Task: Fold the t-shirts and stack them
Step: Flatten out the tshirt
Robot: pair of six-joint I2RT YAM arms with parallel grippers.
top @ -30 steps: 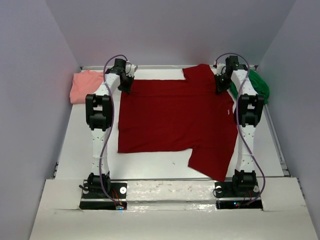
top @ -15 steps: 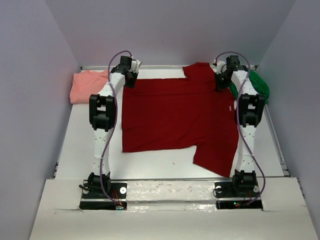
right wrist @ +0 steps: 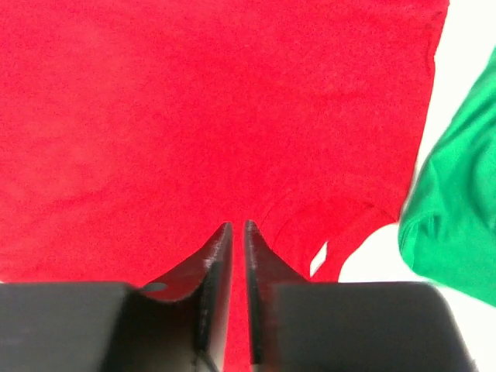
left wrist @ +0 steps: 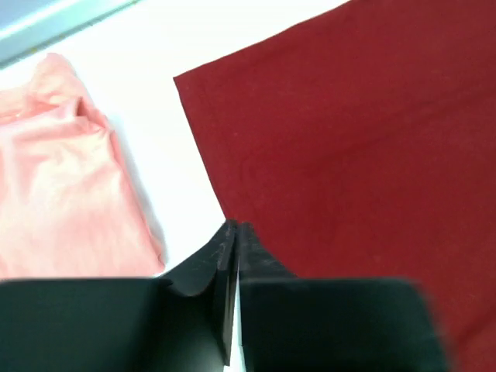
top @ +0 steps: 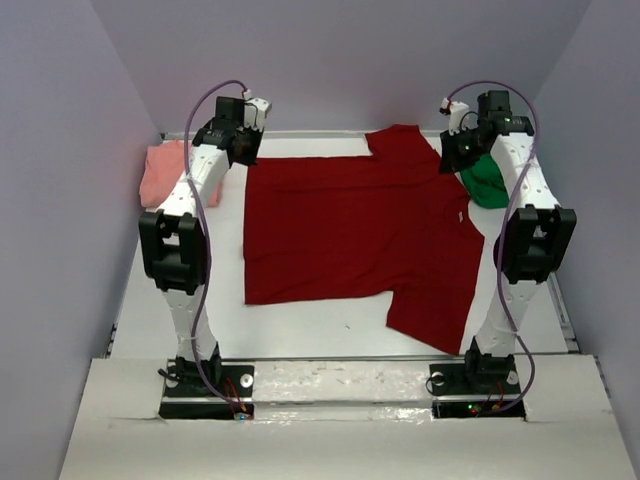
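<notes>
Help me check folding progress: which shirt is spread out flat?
The dark red shirt, spread open in the middle; the pink shirt and the green shirt sit compact at the far corners.

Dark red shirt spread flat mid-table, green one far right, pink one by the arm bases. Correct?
The pink shirt is off: top view shows it at the far left corner, not by the bases. Dark red shirt mid-table and green shirt far right are correct.

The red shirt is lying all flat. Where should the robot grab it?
Pinch the dark red shirt at its far hem corner, coming down from the bare table side on the left. The shirt lies flat, so only its edges offer something to nip, and that corner sits just ahead of the left gripper.
</notes>
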